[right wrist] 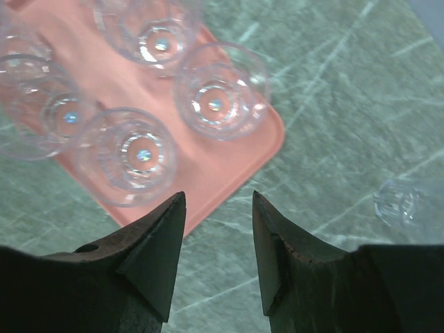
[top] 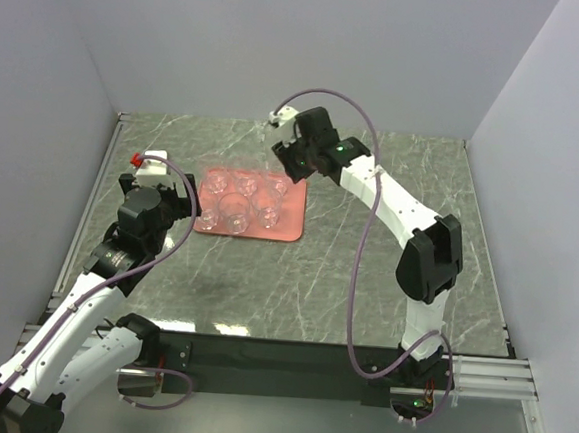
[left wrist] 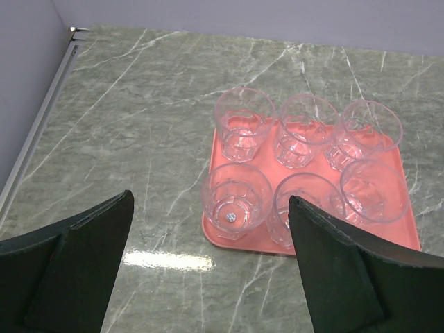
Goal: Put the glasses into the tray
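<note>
Glasses [left wrist: 236, 195] in tray [left wrist: 401, 239], ahead of parted left fingers [left wrist: 76, 270].

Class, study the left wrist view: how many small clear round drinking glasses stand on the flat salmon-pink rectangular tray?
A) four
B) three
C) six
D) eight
C: the small clear round drinking glasses stand upright in two rows of three on the flat salmon-pink rectangular tray.
</note>
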`<state>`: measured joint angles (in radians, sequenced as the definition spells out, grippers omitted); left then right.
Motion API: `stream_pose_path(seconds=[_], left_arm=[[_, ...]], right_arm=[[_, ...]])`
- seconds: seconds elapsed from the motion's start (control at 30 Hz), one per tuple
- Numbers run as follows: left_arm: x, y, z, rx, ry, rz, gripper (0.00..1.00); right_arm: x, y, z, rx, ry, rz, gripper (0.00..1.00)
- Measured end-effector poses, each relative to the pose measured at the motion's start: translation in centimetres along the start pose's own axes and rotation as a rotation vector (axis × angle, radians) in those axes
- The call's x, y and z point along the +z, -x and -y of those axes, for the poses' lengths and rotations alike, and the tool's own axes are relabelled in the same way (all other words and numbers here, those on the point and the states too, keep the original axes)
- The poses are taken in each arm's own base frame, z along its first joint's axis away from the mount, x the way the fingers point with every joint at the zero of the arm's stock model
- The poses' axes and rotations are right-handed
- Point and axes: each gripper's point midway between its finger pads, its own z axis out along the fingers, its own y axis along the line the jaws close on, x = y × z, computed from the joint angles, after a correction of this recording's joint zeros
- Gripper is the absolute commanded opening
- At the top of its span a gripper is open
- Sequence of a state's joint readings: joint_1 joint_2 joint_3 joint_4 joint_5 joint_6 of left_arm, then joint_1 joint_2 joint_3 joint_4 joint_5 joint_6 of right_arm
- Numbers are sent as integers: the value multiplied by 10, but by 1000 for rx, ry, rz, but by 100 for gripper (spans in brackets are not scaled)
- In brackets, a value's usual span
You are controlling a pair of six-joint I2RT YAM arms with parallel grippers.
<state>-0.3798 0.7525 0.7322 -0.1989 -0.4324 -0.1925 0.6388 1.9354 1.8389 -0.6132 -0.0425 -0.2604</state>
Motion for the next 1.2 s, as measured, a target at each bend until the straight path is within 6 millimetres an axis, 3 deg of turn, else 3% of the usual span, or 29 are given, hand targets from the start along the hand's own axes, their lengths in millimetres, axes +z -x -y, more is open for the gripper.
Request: stream_pose_path(seconds=[0.17,0.43,0.6,0.83,1.03,1.2], left_arm=[[0,-1,0,1,1,-2,99],[0,-3,-1,2,2,-6,99],[1,-3,-1,2,3,-6,99],[3,-6,0,8,4,-17,99],[4,-7,0,10,4,-22,99],[5,-10,1,14,4,-31,99]], right_arm=[[-2,-20,49,92,-36,-21,51],[-18,-62,152,368,-146,-25,50],[-10,-90,196,515,-199,-38,50],[10,-115,235,639,-261,-56,51],[17,-133,248,698,-325,-87,49],[21,-135,264,720,-364,-75,48]])
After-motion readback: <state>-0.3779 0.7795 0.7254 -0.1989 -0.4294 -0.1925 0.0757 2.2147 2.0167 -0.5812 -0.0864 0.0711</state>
